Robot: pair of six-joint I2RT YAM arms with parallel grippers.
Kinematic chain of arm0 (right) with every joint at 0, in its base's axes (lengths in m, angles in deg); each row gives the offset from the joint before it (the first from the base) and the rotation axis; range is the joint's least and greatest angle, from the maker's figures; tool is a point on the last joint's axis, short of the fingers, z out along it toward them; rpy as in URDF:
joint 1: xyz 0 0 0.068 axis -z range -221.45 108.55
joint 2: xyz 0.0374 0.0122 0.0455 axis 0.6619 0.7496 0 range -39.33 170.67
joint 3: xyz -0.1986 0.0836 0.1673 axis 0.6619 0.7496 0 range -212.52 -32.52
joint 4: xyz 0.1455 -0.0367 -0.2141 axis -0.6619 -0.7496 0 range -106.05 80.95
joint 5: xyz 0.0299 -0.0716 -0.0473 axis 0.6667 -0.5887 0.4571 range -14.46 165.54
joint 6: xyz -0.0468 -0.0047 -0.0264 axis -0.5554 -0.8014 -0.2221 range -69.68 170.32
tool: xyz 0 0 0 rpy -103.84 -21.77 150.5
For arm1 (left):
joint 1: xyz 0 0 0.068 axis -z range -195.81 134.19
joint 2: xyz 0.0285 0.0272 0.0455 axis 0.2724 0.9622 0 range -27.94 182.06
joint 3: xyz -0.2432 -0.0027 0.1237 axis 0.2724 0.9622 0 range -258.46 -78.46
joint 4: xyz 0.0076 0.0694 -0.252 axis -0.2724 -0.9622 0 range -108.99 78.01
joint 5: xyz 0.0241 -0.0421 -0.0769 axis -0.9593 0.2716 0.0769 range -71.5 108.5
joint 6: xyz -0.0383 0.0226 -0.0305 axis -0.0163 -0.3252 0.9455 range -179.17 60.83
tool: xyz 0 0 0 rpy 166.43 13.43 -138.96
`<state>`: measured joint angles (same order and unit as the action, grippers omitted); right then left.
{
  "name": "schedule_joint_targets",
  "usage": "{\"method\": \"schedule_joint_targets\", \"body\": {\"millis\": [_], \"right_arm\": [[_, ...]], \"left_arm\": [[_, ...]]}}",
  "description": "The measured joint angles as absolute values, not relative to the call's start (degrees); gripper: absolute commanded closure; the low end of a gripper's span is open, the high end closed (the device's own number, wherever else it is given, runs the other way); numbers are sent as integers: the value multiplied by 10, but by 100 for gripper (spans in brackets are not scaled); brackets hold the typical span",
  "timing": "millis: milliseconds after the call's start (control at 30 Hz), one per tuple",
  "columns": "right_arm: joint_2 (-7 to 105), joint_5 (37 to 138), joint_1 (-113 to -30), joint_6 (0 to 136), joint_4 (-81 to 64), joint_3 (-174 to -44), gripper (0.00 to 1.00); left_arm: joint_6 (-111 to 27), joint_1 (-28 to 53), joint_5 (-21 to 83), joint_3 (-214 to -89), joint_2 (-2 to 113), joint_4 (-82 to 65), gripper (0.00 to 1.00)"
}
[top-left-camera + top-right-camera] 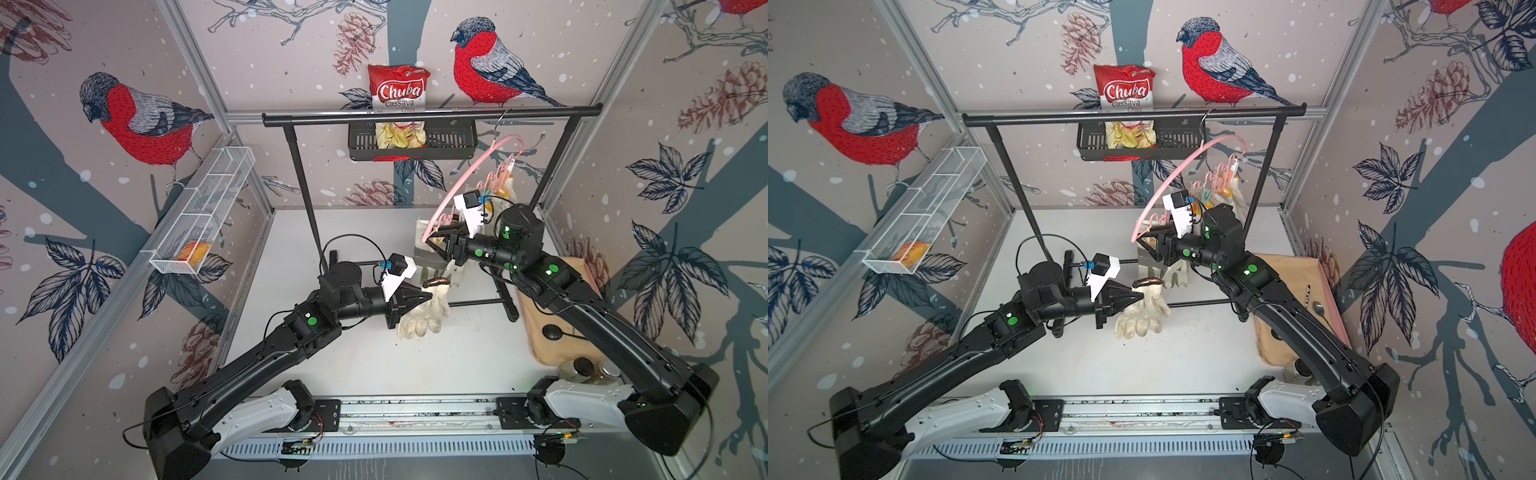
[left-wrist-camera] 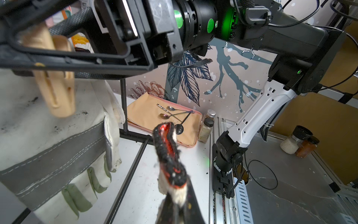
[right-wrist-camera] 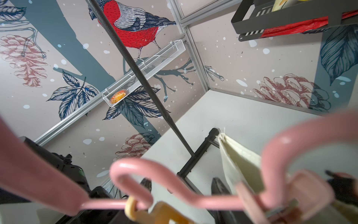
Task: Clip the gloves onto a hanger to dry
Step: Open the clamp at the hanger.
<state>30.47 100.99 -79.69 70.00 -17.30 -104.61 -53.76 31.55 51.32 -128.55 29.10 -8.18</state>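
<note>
My left gripper (image 1: 429, 296) (image 2: 179, 203) is shut on the black-and-red cuff of an off-white knit glove (image 1: 424, 322) (image 2: 168, 155). The glove hangs from it above the table, fingers down. The pink hanger (image 1: 465, 174) (image 3: 135, 170) hangs tilted from the rack bar. A canvas glove (image 2: 48, 145) with a grey band and green fingertips is clipped near its low end. More gloves (image 1: 509, 191) hang at its high end. My right gripper (image 1: 436, 241) (image 3: 182, 188) is at the low end with its jaws apart around a pale yellow clothespin (image 3: 164, 213) (image 2: 56, 87).
The black garment rack (image 1: 432, 114) spans the back, its foot bars (image 1: 478, 302) lying on the table. A black basket (image 1: 449, 143) holds a chips bag. A white mesh basket (image 1: 208, 208) hangs on the left wall. A cloth-lined tray (image 2: 147, 112) with spoons and spice jars (image 2: 207, 126) sit at right.
</note>
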Motion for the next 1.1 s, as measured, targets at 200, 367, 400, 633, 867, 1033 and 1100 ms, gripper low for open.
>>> {"method": "schedule_joint_targets", "body": {"millis": [200,367,400,633,867,1033,1100], "right_arm": [[305,996,-800,696,-179,-1048,51],[304,985,-801,695,-187,-1049,52],[304,984,-801,694,-188,-1049,52],[300,974,-804,686,-199,-1049,56],[298,969,-804,685,-201,-1048,64],[298,969,-805,683,-202,-1048,69],[298,969,-805,683,-202,-1048,70]], "left_arm": [[-542,315,513,-1289,296,-82,100],[-547,315,513,-1291,297,-82,100],[-547,315,513,-1291,297,-82,100],[-547,315,513,-1291,297,-82,100],[-547,315,513,-1291,297,-82,100],[-547,315,513,-1291,295,-83,100],[-547,315,513,-1291,294,-83,100]]}}
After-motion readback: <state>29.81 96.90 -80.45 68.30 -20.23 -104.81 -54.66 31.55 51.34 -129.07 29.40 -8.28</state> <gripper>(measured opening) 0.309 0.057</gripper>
